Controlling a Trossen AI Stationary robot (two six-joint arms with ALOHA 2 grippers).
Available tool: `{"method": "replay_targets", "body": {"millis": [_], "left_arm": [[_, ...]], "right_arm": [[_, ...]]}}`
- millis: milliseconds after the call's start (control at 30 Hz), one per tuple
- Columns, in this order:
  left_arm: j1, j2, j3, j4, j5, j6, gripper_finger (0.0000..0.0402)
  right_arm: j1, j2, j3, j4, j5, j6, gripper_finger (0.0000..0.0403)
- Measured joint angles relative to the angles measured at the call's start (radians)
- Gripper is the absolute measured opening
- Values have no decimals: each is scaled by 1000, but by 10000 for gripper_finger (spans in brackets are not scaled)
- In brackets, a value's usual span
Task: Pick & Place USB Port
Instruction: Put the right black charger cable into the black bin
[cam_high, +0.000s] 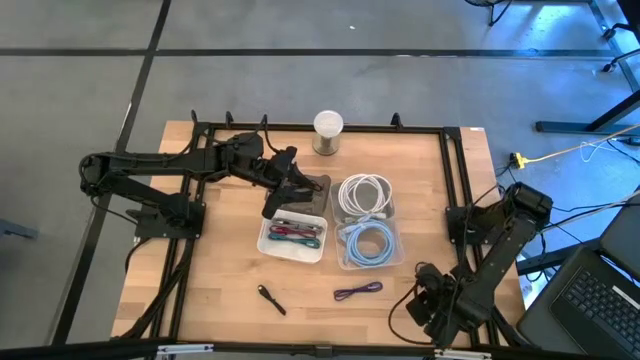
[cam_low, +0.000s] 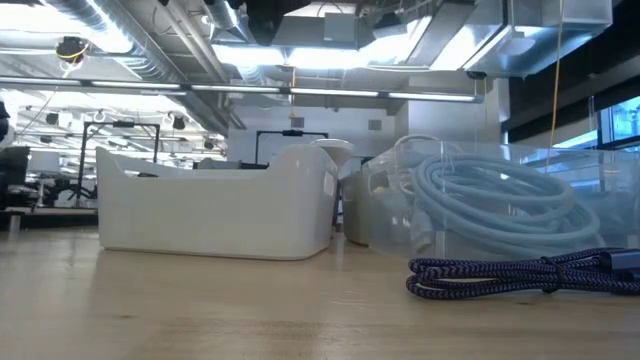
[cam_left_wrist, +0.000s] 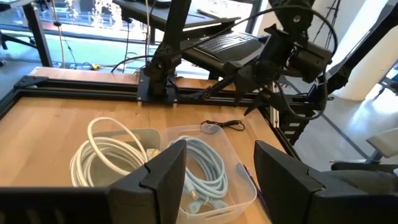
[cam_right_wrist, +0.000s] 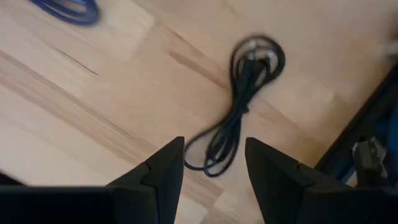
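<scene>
A small black bundled cable (cam_right_wrist: 244, 99) lies flat on the wood near the table's front right, also seen as the black cable (cam_left_wrist: 221, 126). My right gripper (cam_right_wrist: 214, 163) hangs above it, pointing down, open, touching nothing; in the high view my right gripper (cam_high: 428, 304) is at the near right. My left gripper (cam_left_wrist: 217, 168) is open and holds nothing. It hovers roughly level over the dark grey box behind the white tray (cam_high: 292, 240), as my left gripper (cam_high: 306, 190) shows in the high view. A purple braided cable (cam_high: 357, 291) lies on the table in front of the boxes.
Two clear boxes stand right of the tray, one with a white cable (cam_high: 363, 194), one with a light blue cable (cam_high: 368, 243). The tray holds several coloured cables. Another black cable (cam_high: 271, 298) lies near the front. A white-topped roll (cam_high: 328, 132) stands at the far edge. A black frame rail (cam_high: 455, 180) borders the right side.
</scene>
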Motion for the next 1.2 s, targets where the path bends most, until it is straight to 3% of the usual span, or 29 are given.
{"method": "replay_targets", "body": {"millis": [433, 567, 733, 833, 967, 1067, 1133, 1200], "left_arm": [[0, 0, 0, 6, 0, 24, 180], [0, 0, 0, 6, 0, 24, 180], [0, 0, 0, 7, 0, 25, 180], [0, 0, 0, 6, 0, 25, 180], [0, 0, 0, 1, -1, 19, 180], [0, 0, 0, 1, -1, 20, 180], [0, 0, 0, 13, -3, 19, 180], [-1, 3, 0, 42, -4, 18, 180]], "right_arm": [[29, 0, -294, 358, -8, 92, 169], [29, -7, -333, 387, -6, 92, 135], [29, 3, -304, 307, 74, 79, 23], [28, 2, -225, 205, 108, 75, 18], [30, 2, -49, -60, 127, 83, 14], [31, 2, 92, -265, 250, 84, 14], [26, 1, 166, -347, 423, 80, 14], [1, -11, 205, -325, 638, -33, 14]]}}
